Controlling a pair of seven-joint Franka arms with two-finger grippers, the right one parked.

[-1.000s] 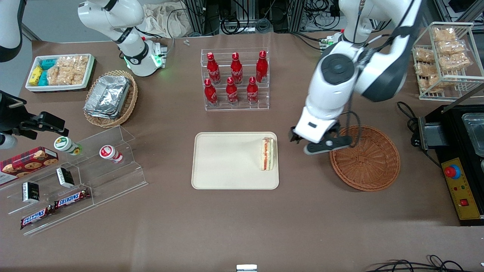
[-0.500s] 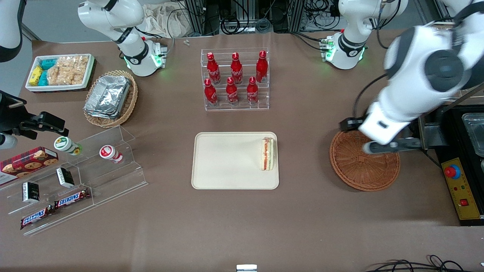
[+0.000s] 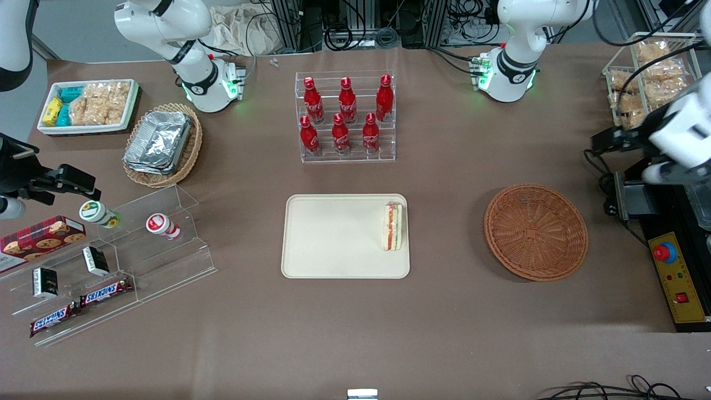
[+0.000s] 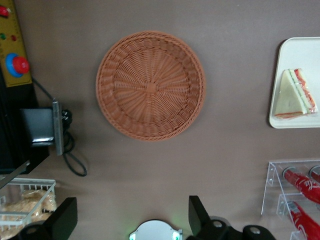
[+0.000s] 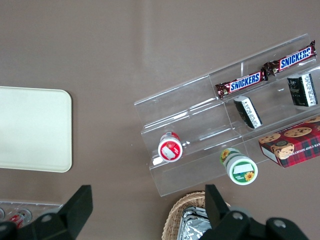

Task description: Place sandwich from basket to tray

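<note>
a brown desk (image 3: 444, 333) crowded with snack displays lies under me. my gripper (image 4: 131, 220) hangs high at the working arm's end, fingers (image 4: 62, 220) spread wide with nothing between them, well apart from the basket (image 4: 150, 85), which has nothing in it. the sandwich (image 3: 393, 226) lies on the tray (image 3: 333, 239), against the rim nearest the basket

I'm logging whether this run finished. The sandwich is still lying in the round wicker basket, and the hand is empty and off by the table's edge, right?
Not quite. The basket holds nothing; the sandwich lies on the tray, at its end nearer the basket, as the front view shows. The rest holds: the hand is open and empty, raised at the working arm's end of the table.
</note>
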